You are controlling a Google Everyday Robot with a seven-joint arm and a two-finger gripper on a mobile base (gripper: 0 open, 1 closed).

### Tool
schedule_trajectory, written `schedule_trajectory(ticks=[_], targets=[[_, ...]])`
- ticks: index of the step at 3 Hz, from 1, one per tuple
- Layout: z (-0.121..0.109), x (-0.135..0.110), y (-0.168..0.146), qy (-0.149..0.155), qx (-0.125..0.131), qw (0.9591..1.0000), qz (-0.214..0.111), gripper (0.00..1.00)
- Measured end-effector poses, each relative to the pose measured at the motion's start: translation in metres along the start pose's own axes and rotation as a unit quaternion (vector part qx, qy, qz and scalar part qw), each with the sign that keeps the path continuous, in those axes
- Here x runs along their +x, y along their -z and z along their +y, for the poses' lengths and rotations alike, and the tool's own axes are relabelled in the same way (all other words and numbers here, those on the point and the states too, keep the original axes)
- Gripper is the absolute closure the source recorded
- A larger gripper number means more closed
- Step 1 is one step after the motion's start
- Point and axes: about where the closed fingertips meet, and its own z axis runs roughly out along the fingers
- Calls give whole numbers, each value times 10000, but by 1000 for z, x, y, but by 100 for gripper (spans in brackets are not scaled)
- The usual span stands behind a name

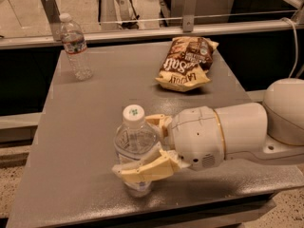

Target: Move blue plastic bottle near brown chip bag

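Clear plastic, white cap, pale blue label: blue plastic bottle (135, 144) upright near the front edge of the counter (90, 108), well apart from the brown chip bag (185, 63) lying toward the back right. Gripper (134, 145) reaching in from the right, fingers (147, 168) closed round the bottle's middle, one in front, one behind, looks like a proper hold. Bottom seemingly on the counter, hard to call. So grab pretty much done, carry over to the bag and set-down yet to do. Head count: two bottles (slimmer bottle (76, 46) standing back left, not the target), one bag, one gripper.
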Motion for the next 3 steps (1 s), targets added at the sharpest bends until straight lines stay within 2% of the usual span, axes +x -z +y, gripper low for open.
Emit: schedule_trajectory(ticks=[1,2,3], targets=[[-21,-16,38,286,347,9989,117,100],[-20,-15,37,285,340,9989,119,100],[-26,-17,44,365,490,9981,94,100]])
